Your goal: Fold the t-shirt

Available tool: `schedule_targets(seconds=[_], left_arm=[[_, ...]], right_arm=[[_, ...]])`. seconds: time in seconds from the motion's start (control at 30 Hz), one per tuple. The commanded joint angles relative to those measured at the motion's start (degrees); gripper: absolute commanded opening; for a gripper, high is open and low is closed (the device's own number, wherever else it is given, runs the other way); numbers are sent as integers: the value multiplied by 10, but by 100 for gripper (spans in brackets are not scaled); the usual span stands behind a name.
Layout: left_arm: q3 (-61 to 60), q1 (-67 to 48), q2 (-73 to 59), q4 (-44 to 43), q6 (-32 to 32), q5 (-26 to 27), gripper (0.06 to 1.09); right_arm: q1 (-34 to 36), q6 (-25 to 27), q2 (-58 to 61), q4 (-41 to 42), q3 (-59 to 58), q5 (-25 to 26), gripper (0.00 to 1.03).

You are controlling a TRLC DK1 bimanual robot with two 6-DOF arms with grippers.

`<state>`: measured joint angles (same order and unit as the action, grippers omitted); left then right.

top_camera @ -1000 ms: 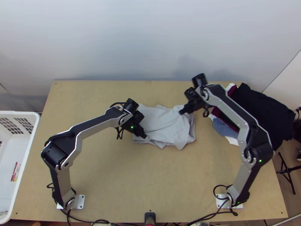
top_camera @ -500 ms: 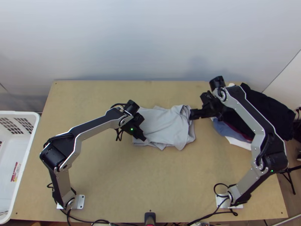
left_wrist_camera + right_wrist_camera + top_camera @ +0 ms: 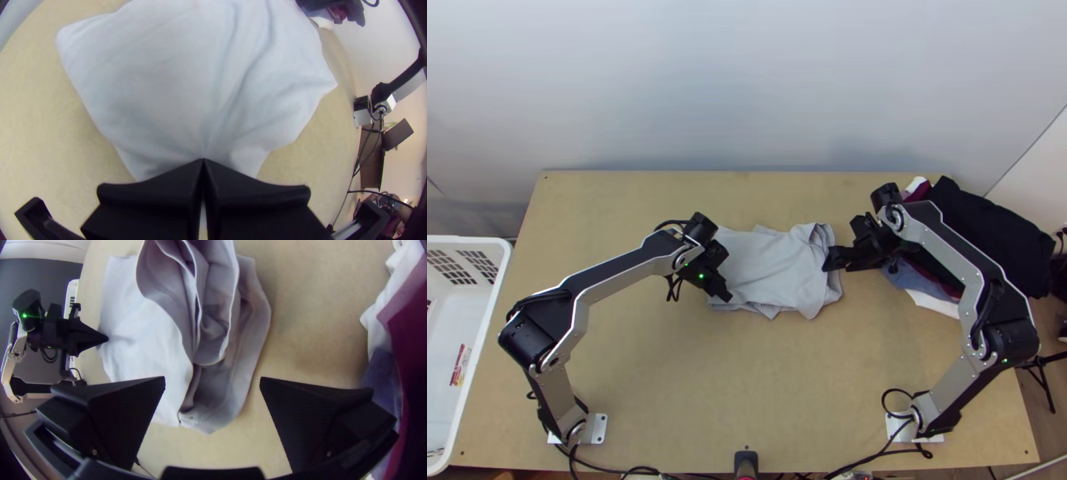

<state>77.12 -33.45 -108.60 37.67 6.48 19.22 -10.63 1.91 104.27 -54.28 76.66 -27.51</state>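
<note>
The light grey t-shirt [image 3: 771, 268] lies folded into a compact bundle at mid-table, its layers loose at the right end. At its left end is my left gripper [image 3: 725, 295]; in the left wrist view the left gripper [image 3: 203, 161] is shut on the shirt's edge, with creases running from its tips. My right gripper [image 3: 829, 262] is at the bundle's right end. The right wrist view has the right gripper [image 3: 212, 380] open, and the shirt's stacked, curling layers [image 3: 209, 329] lie beyond and partly between its fingers, not held.
A pile of dark, maroon, blue and white clothes [image 3: 987, 232] lies at the table's right rear, close to the right arm. A white basket [image 3: 487, 320] stands at the left edge. Bare wood [image 3: 747, 376] lies in front of the shirt.
The right gripper has moved right off the shirt's top, then slightly toward the near side at its right end. The left gripper has shifted slightly left with the shirt's edge.
</note>
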Motion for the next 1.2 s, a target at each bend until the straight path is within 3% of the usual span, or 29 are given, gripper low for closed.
schedule_targets(seconds=[0.0, 0.37, 0.6, 1.07, 1.17], left_arm=[[-10, 5, 11, 0, 1, -2, 14], [-27, 6, 26, 1, 6, -4, 14], [-32, 5, 26, 1, 7, -9, 14], [-36, 1, 21, 1, 11, -12, 14], [-36, -4, 19, 1, 11, -15, 14]], right_arm=[[-7, -2, 35, 45, -9, -6, 99], [-2, -3, 59, 83, -20, -10, 99], [-18, -16, 61, 97, -23, -46, 99], [-85, -24, 86, 92, 13, -84, 98], [-106, -24, 116, 88, 47, -84, 93]])
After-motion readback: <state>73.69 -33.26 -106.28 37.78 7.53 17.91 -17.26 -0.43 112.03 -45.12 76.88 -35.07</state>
